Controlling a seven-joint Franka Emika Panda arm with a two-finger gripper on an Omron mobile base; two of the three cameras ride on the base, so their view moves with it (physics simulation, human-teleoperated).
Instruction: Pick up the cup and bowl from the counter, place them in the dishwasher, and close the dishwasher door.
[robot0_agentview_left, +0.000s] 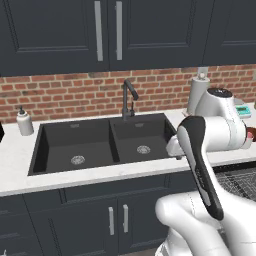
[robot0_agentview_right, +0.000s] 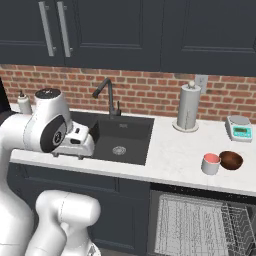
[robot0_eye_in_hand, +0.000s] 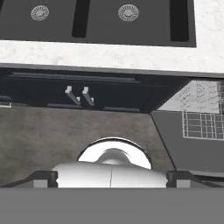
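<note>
- The right base view shows the cup and the bowl side by side, just touching, on the counter to the right of the sink, above the dishwasher.
- That view also shows the grey scale and the paper towel roll behind them.
- The left base view shows both sink basins, the faucet and a soap bottle; the arm hides part of the cup.
- The hand view looks down at the counter edge, 2 cabinet handles and the open dishwasher door with the wire rack.
- The gripper has its fingertips spread wide, holding nothing.
</note>
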